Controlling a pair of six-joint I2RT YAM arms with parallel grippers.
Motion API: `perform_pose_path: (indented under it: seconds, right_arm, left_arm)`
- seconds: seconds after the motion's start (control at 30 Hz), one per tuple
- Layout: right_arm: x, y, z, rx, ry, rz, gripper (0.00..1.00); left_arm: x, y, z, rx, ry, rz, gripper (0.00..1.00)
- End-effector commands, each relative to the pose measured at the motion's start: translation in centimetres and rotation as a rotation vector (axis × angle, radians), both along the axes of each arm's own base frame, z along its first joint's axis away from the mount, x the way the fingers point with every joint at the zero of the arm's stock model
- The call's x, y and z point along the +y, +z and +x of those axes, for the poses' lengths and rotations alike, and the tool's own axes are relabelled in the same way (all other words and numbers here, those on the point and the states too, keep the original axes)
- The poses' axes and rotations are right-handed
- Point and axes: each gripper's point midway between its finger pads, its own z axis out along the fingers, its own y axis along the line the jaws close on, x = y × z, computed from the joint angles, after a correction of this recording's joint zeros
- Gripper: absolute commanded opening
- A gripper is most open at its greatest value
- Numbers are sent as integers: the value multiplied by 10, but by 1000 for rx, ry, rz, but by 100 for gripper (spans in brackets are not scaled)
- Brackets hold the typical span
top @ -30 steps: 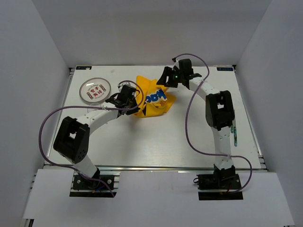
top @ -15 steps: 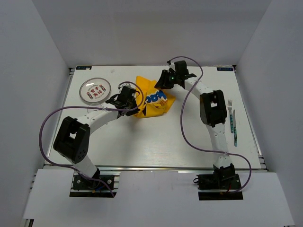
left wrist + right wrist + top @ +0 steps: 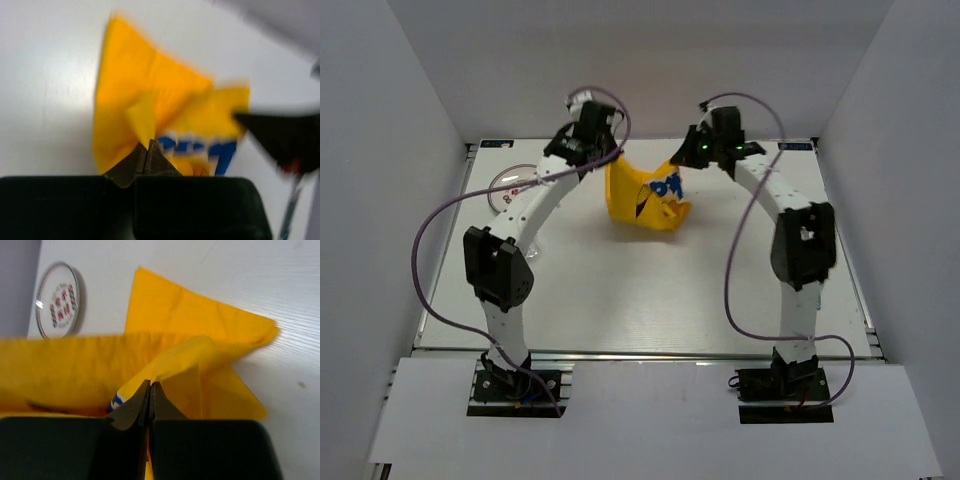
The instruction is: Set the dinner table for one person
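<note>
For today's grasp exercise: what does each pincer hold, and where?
Both hold the yellow cloth by its top edge: left pincer at one end, right pincer opposite.

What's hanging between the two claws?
A yellow cloth, pinched by both the left gripper and the right gripper, spans the gap, seen in the overhead view.

White table point(image 3: 650, 290), yellow blue-printed cloth point(image 3: 630, 195)

I see a soft, creased, matt yellow cloth point(image 3: 642, 205) on the smooth white table point(image 3: 650, 290); the plate point(image 3: 57, 300) looks glossy.
</note>
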Motion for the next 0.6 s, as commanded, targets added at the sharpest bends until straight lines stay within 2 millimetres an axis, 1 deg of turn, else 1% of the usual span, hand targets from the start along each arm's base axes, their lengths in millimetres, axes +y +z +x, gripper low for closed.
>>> perform_pose_path:
  seconds: [0.0, 0.03, 0.07, 0.1, 0.13, 0.17, 0.2, 0.23, 0.27, 0.3, 0.33, 0.37, 0.4, 0.43, 0.47, 0.5, 0.53, 0.57]
  right_arm:
    - [-85, 118, -12, -216, -283, -45, 0]
    - [-104, 159, -36, -293, -336, -39, 0]
    - [-126, 163, -46, -308, -404, -70, 0]
    - [-138, 138, -69, -252, -416, -114, 0]
    - [-147, 174, -101, -321, -424, -86, 0]
    - [-159, 176, -117, -329, -463, -107, 0]
    - [-165, 151, -139, -277, -466, -128, 0]
    - [-174, 157, -175, -297, -483, -93, 0]
    - [-178, 179, -190, -350, -495, -56, 0]
    - [-183, 176, -207, -351, -508, -47, 0]
    - [-191, 196, -236, -401, -519, -11, 0]
    - [-195, 205, -249, -416, -526, 4, 0]
    - [-199, 220, -264, -447, -531, 24, 0]
    - [-198, 235, -277, -460, -511, 36, 0]
    - [-200, 242, -281, -465, -508, 33, 0]
    - [-201, 247, -279, -469, -508, 18, 0]
    - [-202, 258, -280, -485, -513, 19, 0]
    - [-206, 257, -276, -480, -534, -1, 0]
  left_arm:
    - [54, 101, 14, -130, 218, 70, 0]
    - [65, 138, 10, -207, 254, 34, 0]
    - [79, 150, 5, -237, 290, 22, 0]
    - [88, 161, -3, -266, 337, 0, 0]
    - [96, 170, -14, -284, 360, -10, 0]
    - [113, 180, -36, -303, 393, -18, 0]
    - [120, 185, -49, -315, 420, -44, 0]
    - [130, 185, -74, -328, 424, -73, 0]
    - [136, 179, -90, -322, 423, -69, 0]
    - [136, 183, -100, -345, 405, -117, 0]
    - [137, 180, -113, -351, 393, -143, 0]
    - [139, 161, -123, -330, 383, -143, 0]
    - [145, 176, -144, -373, 385, -204, 0]
    - [144, 175, -151, -374, 370, -231, 0]
    - [143, 174, -155, -375, 362, -248, 0]
    - [141, 178, -158, -379, 358, -267, 0]
    - [136, 179, -156, -368, 341, -281, 0]
    - [131, 179, -153, -358, 328, -291, 0]
